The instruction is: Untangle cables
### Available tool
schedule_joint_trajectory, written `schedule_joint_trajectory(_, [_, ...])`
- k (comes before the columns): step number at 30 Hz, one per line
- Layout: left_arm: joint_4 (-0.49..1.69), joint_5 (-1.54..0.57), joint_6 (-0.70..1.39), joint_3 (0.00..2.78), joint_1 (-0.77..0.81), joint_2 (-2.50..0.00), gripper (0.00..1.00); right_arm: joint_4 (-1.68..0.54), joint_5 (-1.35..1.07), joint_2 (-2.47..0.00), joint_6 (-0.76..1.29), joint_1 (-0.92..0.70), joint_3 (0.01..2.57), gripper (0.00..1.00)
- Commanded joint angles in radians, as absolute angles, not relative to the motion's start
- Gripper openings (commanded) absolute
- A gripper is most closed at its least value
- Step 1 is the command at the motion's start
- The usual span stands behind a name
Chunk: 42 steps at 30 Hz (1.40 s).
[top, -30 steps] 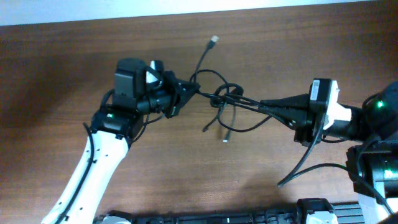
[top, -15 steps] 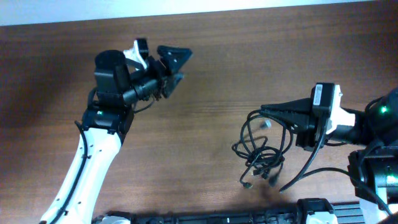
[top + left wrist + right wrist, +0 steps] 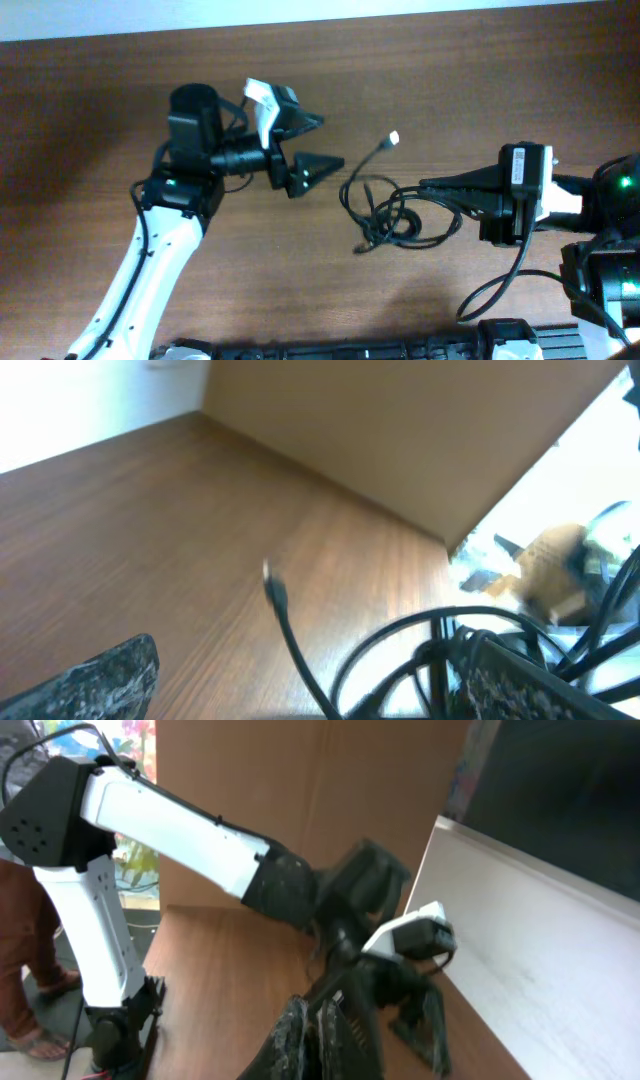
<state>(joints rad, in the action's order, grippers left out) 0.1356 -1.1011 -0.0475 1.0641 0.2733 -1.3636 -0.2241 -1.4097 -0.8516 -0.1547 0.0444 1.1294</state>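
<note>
The cables (image 3: 385, 215) are thin black cords in a loose tangle over the table's middle right, with one plug end (image 3: 393, 138) sticking up and back. My right gripper (image 3: 425, 187) is shut on a strand at the tangle's right side; in the right wrist view its fingers (image 3: 312, 1028) press together and the cord between them is hidden. My left gripper (image 3: 318, 143) stands open to the left of the tangle, holding nothing. The left wrist view shows the cables (image 3: 285, 620) ahead, between the wide-apart fingers (image 3: 105, 678).
The brown wooden table (image 3: 250, 270) ends in a white strip (image 3: 400, 8) at the back. The left arm (image 3: 170, 820) fills the right wrist view. A thick black wire (image 3: 500, 285) hangs from the right arm near the front edge.
The left gripper opened and let go of the cables, swung away, then came back toward them. The stretched tangle slackened and now hangs from the right gripper.
</note>
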Motion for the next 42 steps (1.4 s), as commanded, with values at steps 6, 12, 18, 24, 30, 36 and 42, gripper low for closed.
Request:
schedule_joint_trajectory(6, [0.152, -1.012, -0.49, 1.069, 0.439, -1.361, 0.99, -0.208, -1.449, -0.844, -0.095, 0.046, 1.15, 0.04])
schedule_joint_trajectory(12, [0.167, -1.002, -0.607, 1.069, 0.463, -1.362, 0.99, -0.207, -1.461, -0.844, -0.095, 0.046, 1.15, 0.04])
schedule_joint_trajectory(18, [0.189, -1.009, -0.607, 1.068, 0.484, -1.363, 0.99, -0.204, -1.461, -0.844, -0.095, 0.046, 1.15, 0.04])
schedule_joint_trajectory(24, [0.189, -1.005, -0.704, 1.068, 0.573, -1.384, 1.0, -0.204, -1.48, -0.844, -0.095, 0.046, 1.15, 0.04])
schedule_joint_trajectory(30, [0.196, -1.007, -0.706, 1.068, 0.599, -1.408, 0.99, -0.204, -1.49, -0.844, -0.095, 0.046, 1.15, 0.04])
schedule_joint_trajectory(36, [0.196, -1.033, -0.706, 1.068, 0.651, -1.408, 0.99, -0.204, -1.489, -0.844, -0.095, 0.046, 1.15, 0.04])
schedule_joint_trajectory(42, [0.146, -1.032, -0.706, 1.068, 0.699, -1.408, 0.76, -0.204, -1.49, -0.844, -0.095, 0.046, 1.15, 0.04])
